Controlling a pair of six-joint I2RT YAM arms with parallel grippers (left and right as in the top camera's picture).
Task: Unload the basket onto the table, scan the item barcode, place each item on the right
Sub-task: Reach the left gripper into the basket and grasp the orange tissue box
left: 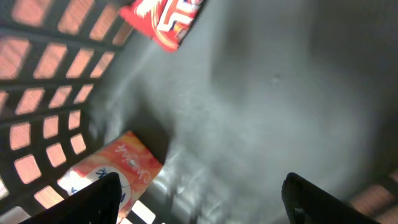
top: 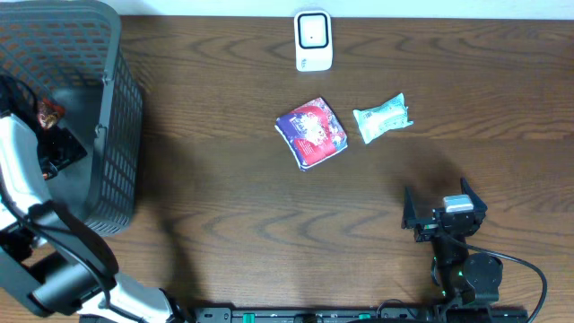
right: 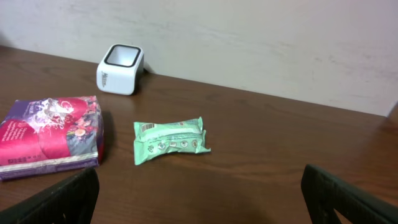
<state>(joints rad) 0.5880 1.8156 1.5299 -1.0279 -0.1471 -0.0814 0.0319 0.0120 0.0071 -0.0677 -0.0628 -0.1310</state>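
Orange-and-white flat packet (left: 111, 169) lies at lower left of my wrist view, on the floor of the grey mesh basket (top: 123, 117). My left end effector (left: 200, 198) stands wide open and empty. I judge I should centre over the packet before closing. The white box scanner (top: 313, 40) sits at top centre on the surface.

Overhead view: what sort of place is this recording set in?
Probably a mock shop checkout on a dark wooden table: a small white box-shaped scanner at the far edge, a dark grey plastic mesh basket at the left, and a purple-and-red packet and a pale green packet lying loose.
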